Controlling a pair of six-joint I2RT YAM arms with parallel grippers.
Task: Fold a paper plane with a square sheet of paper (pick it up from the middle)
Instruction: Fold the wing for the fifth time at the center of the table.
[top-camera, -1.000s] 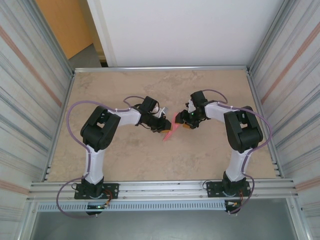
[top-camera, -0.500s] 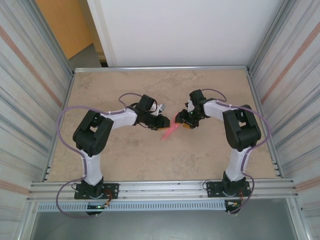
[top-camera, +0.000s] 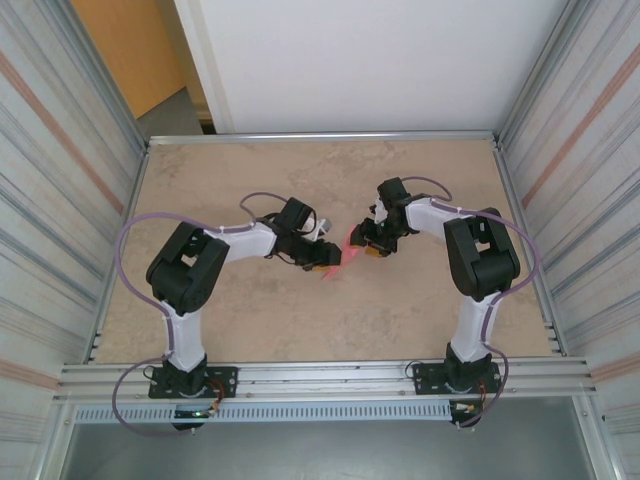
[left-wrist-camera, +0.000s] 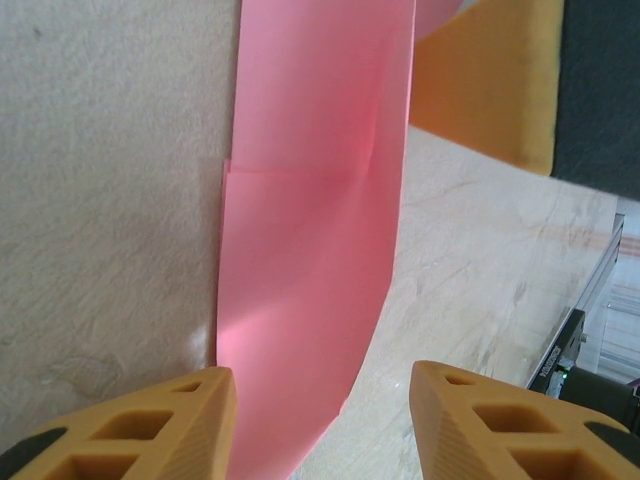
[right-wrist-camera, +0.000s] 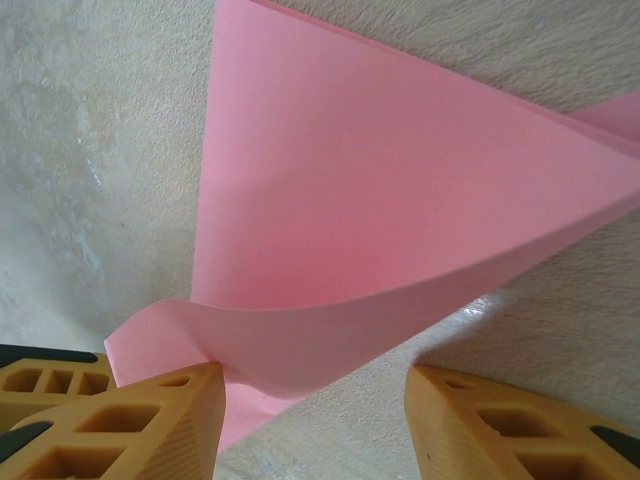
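Beige marbled tabletop (top-camera: 300, 170), corrugated metal side walls (top-camera: 60, 200), white back panel (top-camera: 380, 60)

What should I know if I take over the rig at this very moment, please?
Left gripper: open, paper between its jaws, not pinched.
Right gripper: open, a curled edge of the paper against one jaw.
Paper: between the two grippers, partly folded, with creases and a pointed flap.
Done: the early folds.
Left: the rest of the folding; how many folds I cannot tell.
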